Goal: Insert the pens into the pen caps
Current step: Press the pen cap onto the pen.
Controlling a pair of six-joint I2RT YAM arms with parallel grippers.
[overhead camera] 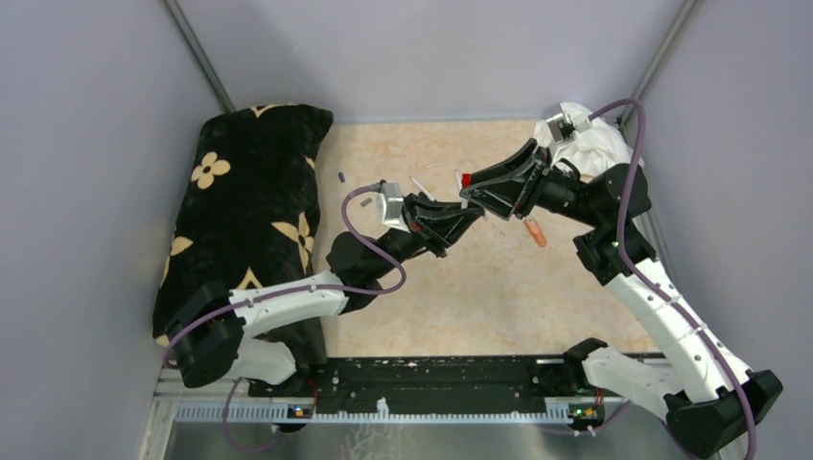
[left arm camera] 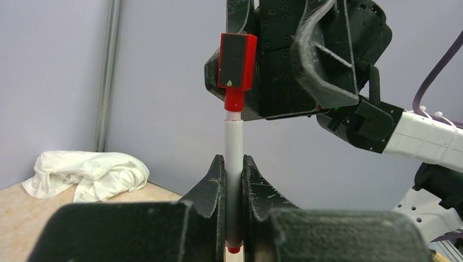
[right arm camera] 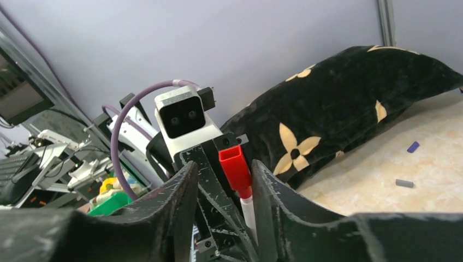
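My left gripper (left arm camera: 233, 159) is shut on a white pen (left arm camera: 233, 147) and holds it upright above the table. A red pen cap (left arm camera: 237, 68) sits on the pen's upper end. My right gripper (right arm camera: 224, 164) stands open around that red cap (right arm camera: 235, 166), with a clear gap on one side and the other finger close beside it. The pen's barrel (right arm camera: 248, 210) shows below the cap. From above, both grippers meet over the mat's middle at the red cap (overhead camera: 466, 179). On the mat lie an orange highlighter (overhead camera: 535, 232), another thin pen (overhead camera: 420, 185), a purple cap (right arm camera: 413, 147) and a grey cap (right arm camera: 404, 183).
A black pillow with cream flowers (overhead camera: 254, 211) lies along the left side of the beige mat (overhead camera: 460, 307). A crumpled white cloth (overhead camera: 594, 144) sits at the back right corner. Grey walls close in the back and sides.
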